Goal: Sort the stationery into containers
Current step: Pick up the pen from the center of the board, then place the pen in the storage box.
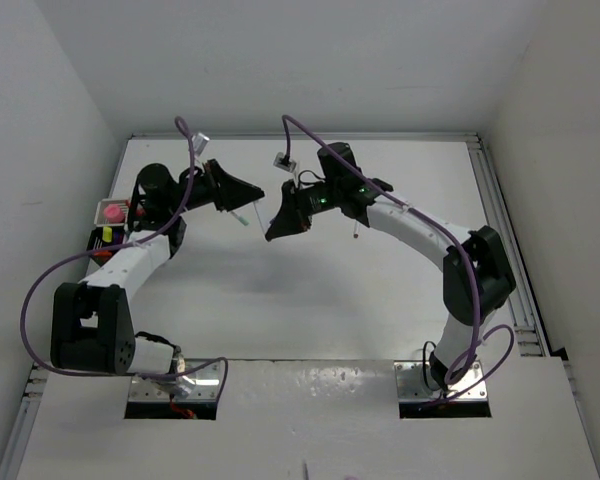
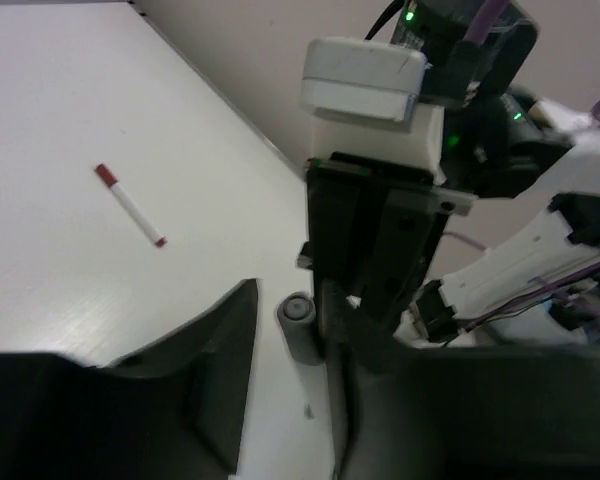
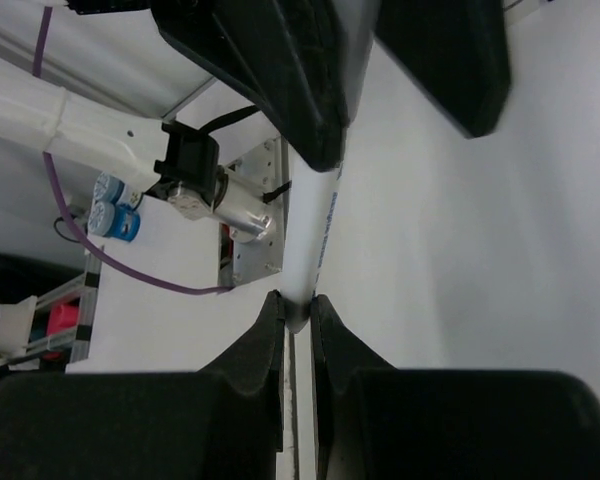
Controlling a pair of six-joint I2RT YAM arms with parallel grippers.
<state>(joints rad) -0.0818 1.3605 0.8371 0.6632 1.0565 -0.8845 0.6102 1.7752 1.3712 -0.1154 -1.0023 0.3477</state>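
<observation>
Now the right gripper [image 3: 296, 312] pinches a white pen [image 3: 315, 225]; the left gripper [image 2: 285, 310] stands parted around its far end.

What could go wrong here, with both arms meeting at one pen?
1. The white pen is pinched only near one end by the right jaws, while the left jaws straddle it with a gap showing; releasing early could drop it.
2. The two sets of jaws sit very close, so a small misjudgement might knock them together.
</observation>
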